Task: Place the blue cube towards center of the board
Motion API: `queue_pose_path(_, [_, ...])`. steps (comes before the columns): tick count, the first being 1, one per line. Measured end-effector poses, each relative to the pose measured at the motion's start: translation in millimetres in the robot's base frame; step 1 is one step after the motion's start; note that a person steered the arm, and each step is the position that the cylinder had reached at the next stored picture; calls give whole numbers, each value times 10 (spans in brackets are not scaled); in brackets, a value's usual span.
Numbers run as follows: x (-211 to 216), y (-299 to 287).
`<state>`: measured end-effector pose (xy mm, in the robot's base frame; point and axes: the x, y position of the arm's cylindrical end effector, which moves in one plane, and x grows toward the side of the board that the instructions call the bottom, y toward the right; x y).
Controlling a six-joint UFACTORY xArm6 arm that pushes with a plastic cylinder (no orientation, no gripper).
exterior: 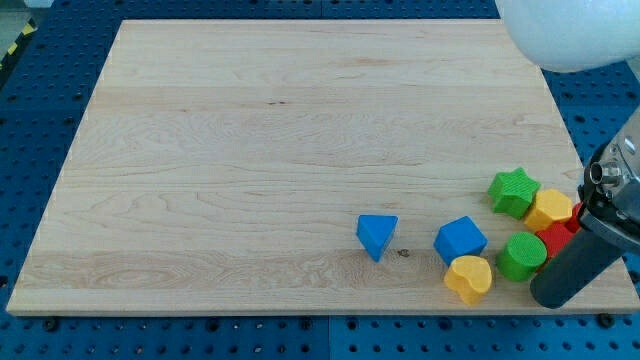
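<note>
The blue cube (pixel 460 240) lies near the board's lower right, touching a yellow heart block (pixel 469 279) just below it. A blue triangular block (pixel 376 235) lies to its left, apart from it. My tip (pixel 552 297) is at the lower right, just right of a green cylinder-like block (pixel 521 256) and about one block's width right of the blue cube. The rod rises toward the view's right edge.
A green star block (pixel 513 192), a yellow block (pixel 551 210) and a partly hidden red block (pixel 558 238) cluster by the board's right edge (pixel 590 200). A white rounded arm part (pixel 570 35) covers the top right corner.
</note>
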<state>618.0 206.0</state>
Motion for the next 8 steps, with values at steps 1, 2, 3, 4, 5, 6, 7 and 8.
queue_pose_path(1, [2,-41])
queue_pose_path(2, [0,-60])
queue_pose_path(3, [-70,-77])
queue_pose_path(4, [-101,-86])
queue_pose_path(5, [-101,-195])
queue_pose_path(6, [-100,-362])
queue_pose_path(7, [-100,-504])
queue_pose_path(8, [-140,-561])
